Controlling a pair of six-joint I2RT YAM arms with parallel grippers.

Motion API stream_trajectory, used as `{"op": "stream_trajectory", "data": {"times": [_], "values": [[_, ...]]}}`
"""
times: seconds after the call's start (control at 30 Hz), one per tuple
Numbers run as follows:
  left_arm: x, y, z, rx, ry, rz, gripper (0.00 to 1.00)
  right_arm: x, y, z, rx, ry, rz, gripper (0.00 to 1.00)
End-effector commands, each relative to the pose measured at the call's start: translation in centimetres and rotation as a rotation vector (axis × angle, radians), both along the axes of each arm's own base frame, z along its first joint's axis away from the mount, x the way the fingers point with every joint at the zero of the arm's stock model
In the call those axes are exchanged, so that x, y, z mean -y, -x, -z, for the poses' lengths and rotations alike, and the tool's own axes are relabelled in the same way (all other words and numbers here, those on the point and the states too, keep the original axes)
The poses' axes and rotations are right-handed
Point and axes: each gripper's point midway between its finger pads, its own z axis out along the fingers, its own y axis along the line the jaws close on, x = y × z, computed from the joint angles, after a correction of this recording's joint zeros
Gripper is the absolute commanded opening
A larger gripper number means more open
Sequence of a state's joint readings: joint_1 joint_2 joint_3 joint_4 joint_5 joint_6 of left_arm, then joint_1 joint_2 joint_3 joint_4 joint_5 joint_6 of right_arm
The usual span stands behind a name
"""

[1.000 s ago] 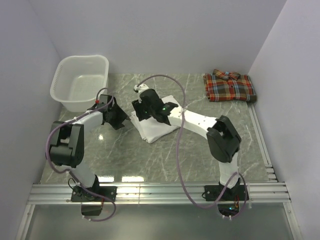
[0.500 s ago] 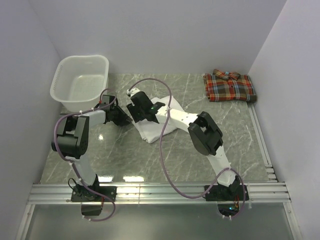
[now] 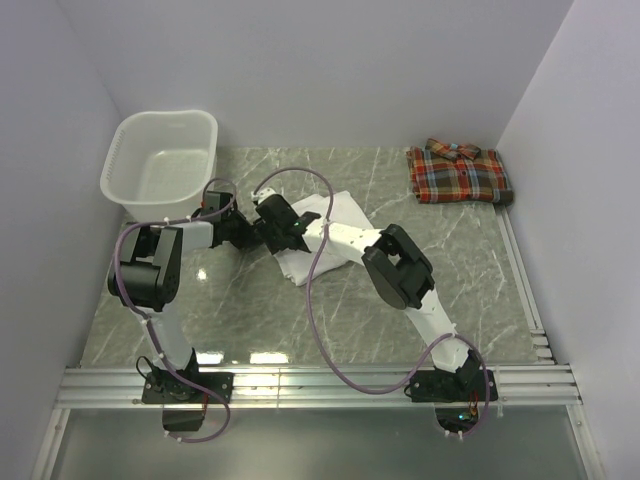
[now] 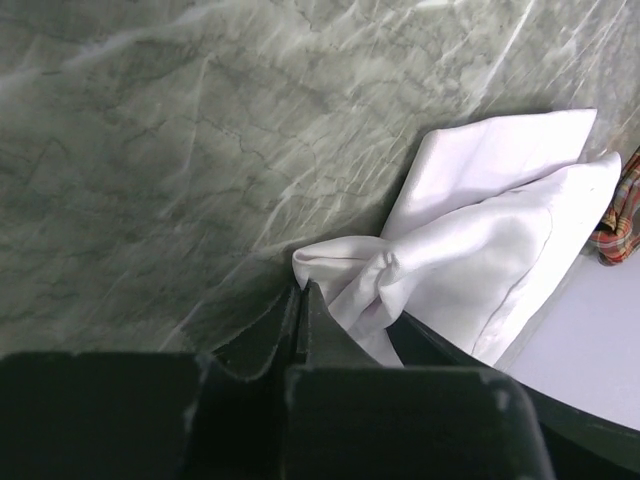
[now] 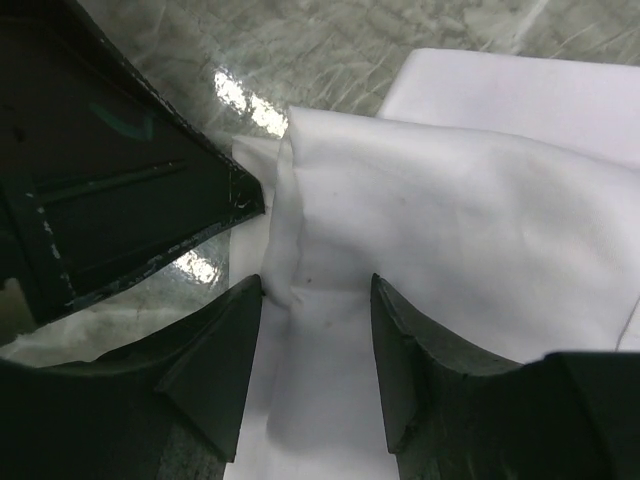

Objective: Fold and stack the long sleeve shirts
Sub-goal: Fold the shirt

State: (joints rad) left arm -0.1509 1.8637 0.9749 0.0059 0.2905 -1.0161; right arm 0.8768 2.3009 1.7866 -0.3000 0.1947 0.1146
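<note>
The white long sleeve shirt (image 3: pixel 300 262) lies folded mid-table, and the plaid long sleeve shirt (image 3: pixel 458 175) lies folded at the back right. My left gripper (image 3: pixel 250 232) is at the white shirt's left edge. In the left wrist view its jaws (image 4: pixel 302 290) are shut, pinching the corner of the white shirt (image 4: pixel 480 240), which puckers there. My right gripper (image 3: pixel 272 228) meets it from the right. Over the white shirt (image 5: pixel 450 230) the right gripper (image 5: pixel 315 295) is open, its fingers (image 5: pixel 225 350) resting on the cloth on either side of a raised fold.
A white plastic laundry basket (image 3: pixel 128 160) stands at the back left, close behind the left arm. The plaid shirt (image 4: pixel 620 215) shows at the right edge of the left wrist view. The left gripper's black body (image 5: pixel 120 200) fills the upper left of the right wrist view.
The left gripper moved right to the shirt's edge and shut on its corner. The right gripper came down onto the shirt.
</note>
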Motion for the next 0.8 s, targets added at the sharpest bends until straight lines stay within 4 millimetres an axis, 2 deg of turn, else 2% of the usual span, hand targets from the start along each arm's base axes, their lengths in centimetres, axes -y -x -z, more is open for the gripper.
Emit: {"op": "stream_trajectory", "data": {"times": [0.0,0.07,0.17,0.2,0.37,0.47,0.77], "values": [[-1.5,2.7,4.6,-0.128,-0.084,-0.02,0.0,-0.9,-0.3,-1.3,0.046,-0.016,0.018,0.53],[-1.6,2.7,4.7,-0.13,-0.088,-0.02,0.01,-0.6,-0.4,-1.1,0.054,-0.004,0.022,0.47],[-1.6,2.7,4.7,-0.133,-0.092,-0.017,0.01,-0.4,-0.2,-1.2,0.061,0.001,0.016,0.31],[-1.6,2.7,4.7,-0.131,-0.092,-0.017,0.01,-0.2,-0.3,-1.1,0.061,0.004,0.017,0.21],[-1.6,2.6,4.9,-0.138,-0.094,-0.019,0.0,-0.2,-0.1,-1.4,0.066,0.003,0.005,0.0],[-1.7,2.6,5.0,-0.138,-0.097,-0.02,0.01,-0.2,0.2,-1.5,0.061,-0.001,-0.011,0.0],[-1.8,2.5,5.0,-0.14,-0.108,-0.021,0.01,-0.5,2.0,-4.1,0.095,-0.043,-0.099,0.0]]}}
